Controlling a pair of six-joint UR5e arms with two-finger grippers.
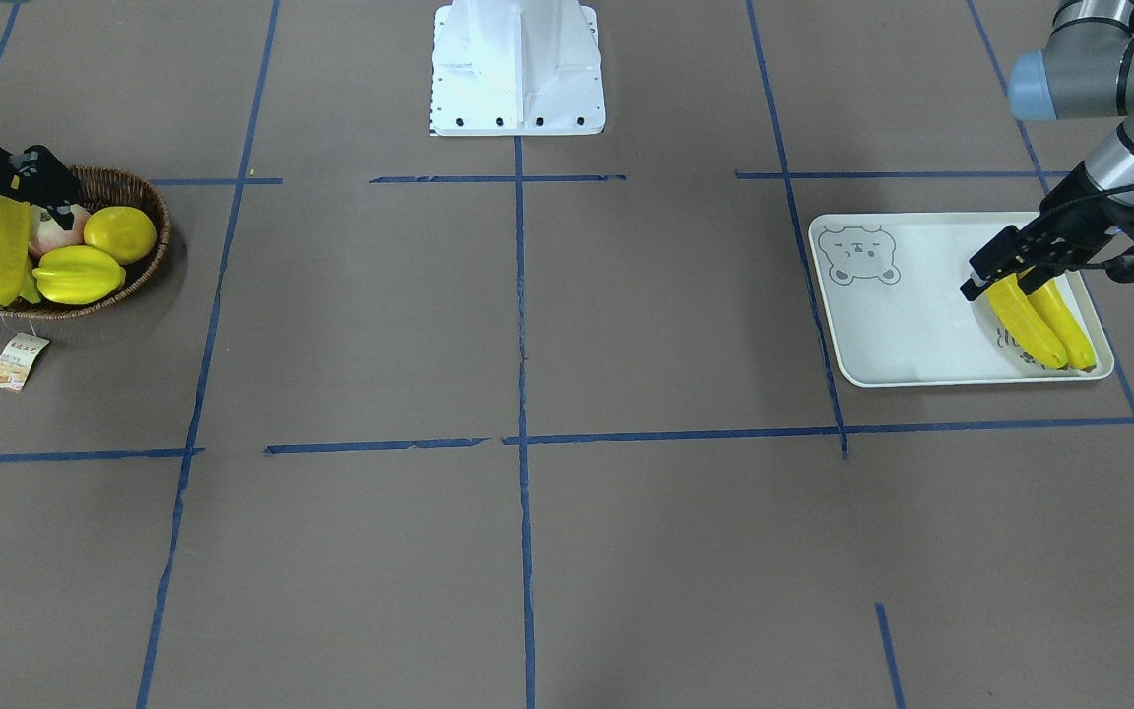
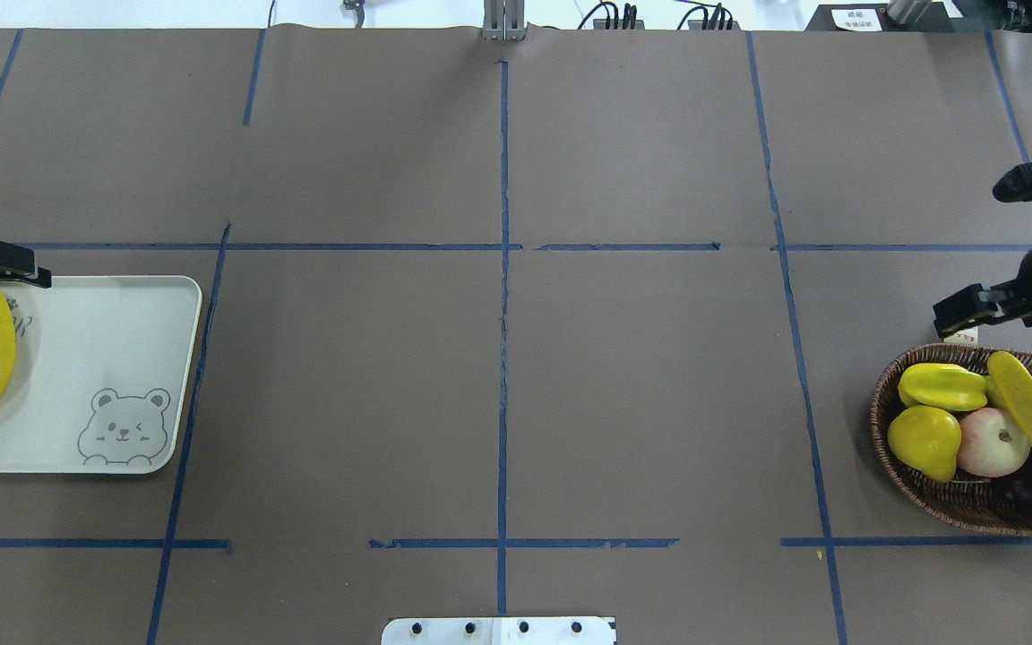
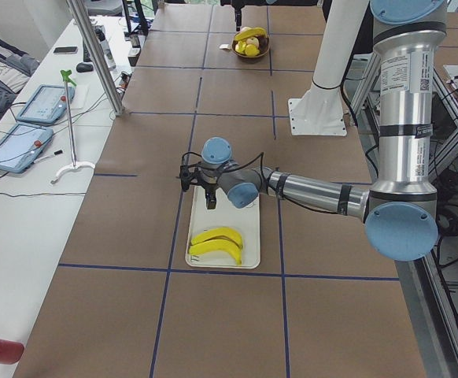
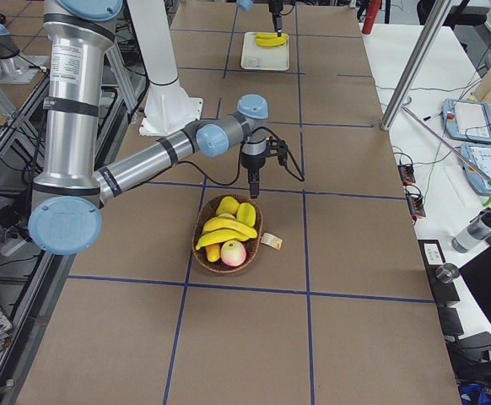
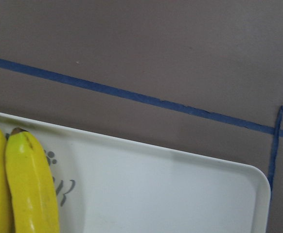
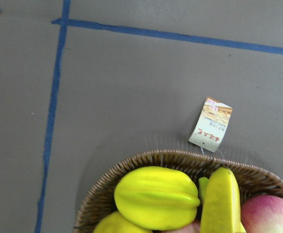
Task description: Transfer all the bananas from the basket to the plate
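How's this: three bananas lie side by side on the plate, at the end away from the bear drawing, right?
No: two bananas lie side by side on the plate, at the end away from the bear drawing; the exterior front-facing view shows it.

the overhead view looks forward and down from behind the robot; the front-facing one looks steeply back at its base (image 1: 518, 69) from across the worktop (image 1: 626, 551). two side views look along the worktop from either end. the wrist cameras sit close, left over a corner of the plate (image 5: 180, 194), right over the rim of the basket (image 6: 180, 158); all four fixed views share both
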